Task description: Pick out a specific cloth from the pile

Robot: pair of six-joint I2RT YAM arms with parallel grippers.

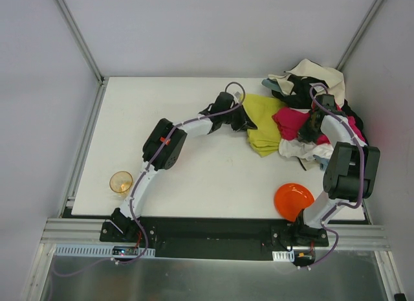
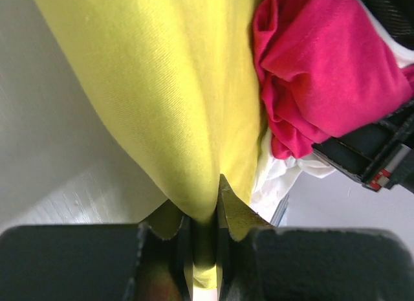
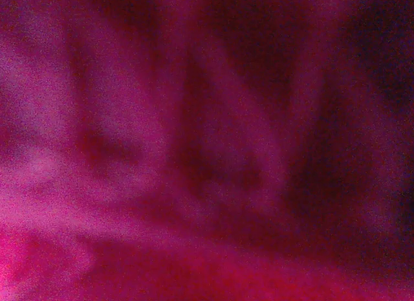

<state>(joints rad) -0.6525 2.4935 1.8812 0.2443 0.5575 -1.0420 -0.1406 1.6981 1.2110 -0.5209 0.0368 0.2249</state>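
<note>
The yellow-green cloth (image 1: 264,125) lies at the left edge of the pile (image 1: 317,87) at the table's back right. My left gripper (image 1: 248,122) is shut on a fold of the cloth (image 2: 174,87), which is pinched between its jaws (image 2: 206,230). A magenta-pink cloth (image 2: 330,74) lies bunched right beside it, over white fabric (image 2: 278,175). My right gripper (image 1: 309,131) is pressed down into the magenta cloth (image 1: 292,120) on the pile. Its wrist view shows only blurred magenta fabric (image 3: 207,145), and its fingers are hidden.
An orange plate (image 1: 293,200) sits near the right arm's base. An amber cup (image 1: 121,182) stands at the table's front left edge. Cream, white and black garments (image 1: 323,78) are heaped in the back right corner against the frame posts.
</note>
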